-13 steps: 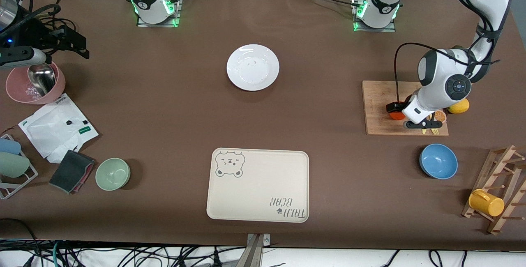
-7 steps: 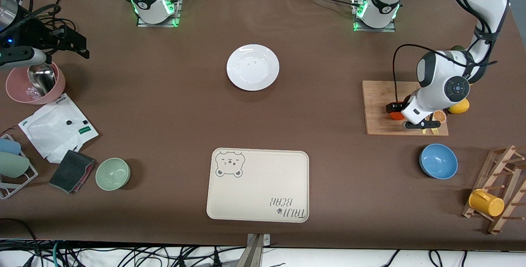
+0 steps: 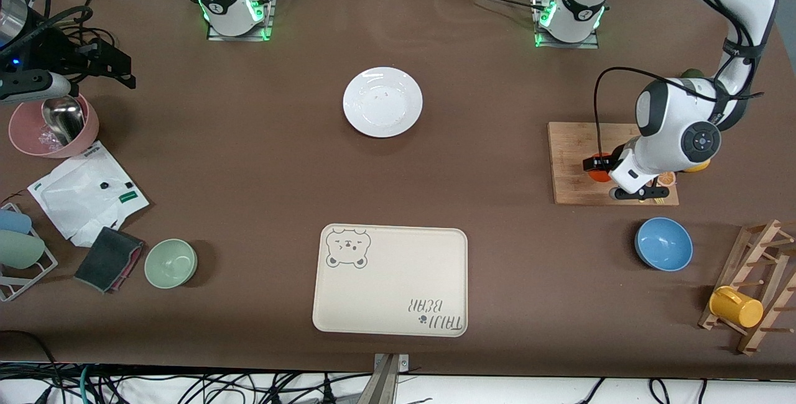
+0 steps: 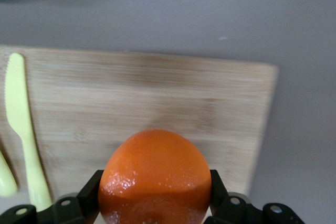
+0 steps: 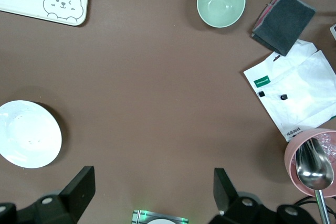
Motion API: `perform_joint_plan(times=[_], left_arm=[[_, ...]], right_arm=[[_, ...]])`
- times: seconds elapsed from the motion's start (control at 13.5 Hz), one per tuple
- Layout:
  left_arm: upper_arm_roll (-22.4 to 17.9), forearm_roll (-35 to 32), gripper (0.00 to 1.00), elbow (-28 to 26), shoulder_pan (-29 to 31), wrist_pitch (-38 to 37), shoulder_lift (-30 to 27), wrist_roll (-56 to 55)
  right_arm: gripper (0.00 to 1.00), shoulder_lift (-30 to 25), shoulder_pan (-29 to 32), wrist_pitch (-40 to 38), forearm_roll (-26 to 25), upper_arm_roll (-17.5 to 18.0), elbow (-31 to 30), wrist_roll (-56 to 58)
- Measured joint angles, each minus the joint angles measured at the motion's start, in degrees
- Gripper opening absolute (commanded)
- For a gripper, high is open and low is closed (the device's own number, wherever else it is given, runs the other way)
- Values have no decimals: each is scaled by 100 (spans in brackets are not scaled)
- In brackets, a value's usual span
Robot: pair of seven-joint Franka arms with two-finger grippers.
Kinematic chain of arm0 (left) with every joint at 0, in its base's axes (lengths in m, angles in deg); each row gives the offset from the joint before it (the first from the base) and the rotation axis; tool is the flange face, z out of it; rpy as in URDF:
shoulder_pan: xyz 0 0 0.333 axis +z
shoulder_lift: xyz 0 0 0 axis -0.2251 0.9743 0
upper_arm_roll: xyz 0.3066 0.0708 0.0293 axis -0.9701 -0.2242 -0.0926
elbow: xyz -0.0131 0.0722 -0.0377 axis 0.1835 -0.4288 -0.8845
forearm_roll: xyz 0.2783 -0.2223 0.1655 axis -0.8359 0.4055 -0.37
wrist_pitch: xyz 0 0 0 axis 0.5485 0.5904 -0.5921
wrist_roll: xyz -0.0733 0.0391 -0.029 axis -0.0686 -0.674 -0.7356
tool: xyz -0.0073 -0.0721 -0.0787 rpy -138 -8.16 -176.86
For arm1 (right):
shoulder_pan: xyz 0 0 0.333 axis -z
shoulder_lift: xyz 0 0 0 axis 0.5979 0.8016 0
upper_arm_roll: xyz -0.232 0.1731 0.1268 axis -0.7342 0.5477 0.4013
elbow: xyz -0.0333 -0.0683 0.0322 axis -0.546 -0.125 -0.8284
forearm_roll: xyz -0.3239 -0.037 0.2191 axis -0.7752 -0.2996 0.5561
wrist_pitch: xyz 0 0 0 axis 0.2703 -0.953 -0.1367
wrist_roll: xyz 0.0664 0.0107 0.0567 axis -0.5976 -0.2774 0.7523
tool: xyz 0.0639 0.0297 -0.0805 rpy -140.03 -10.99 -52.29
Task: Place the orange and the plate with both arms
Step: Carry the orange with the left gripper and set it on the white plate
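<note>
Now your left claw (image 4: 155, 211) has just clamped onto the orange (image 4: 155, 177), at right of the front frame on the cutting board (image 3: 575, 165). Grasp made; lift next. Right claw (image 5: 152, 192) waits high, spread, empty; plate (image 3: 382, 102) upper centre, untouched.

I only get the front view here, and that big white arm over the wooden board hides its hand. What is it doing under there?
Observer: The left gripper is shut on the orange, one finger on each side of the fruit.
Operator: Anything else on that board I can't make out?
Observer: A pale yellow plastic knife lies on the cutting board, beside the orange and apart from it.
Operator: And the other arm? I only see part of it.
Observer: The right gripper waits open, high above the table near its own base, and its camera sees the white plate untouched.
</note>
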Motion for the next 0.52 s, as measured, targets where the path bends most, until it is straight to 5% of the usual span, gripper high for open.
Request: perform_joint_plan(times=[0.22, 0.52], left_arm=[[934, 64, 34, 652, -20, -778, -112, -1367], [2324, 72, 34, 769, -327, -778, -31, -3734]], right_arm=[[100, 0, 0, 0, 0, 0, 0, 0], [100, 0, 0, 0, 1, -2, 0, 0]])
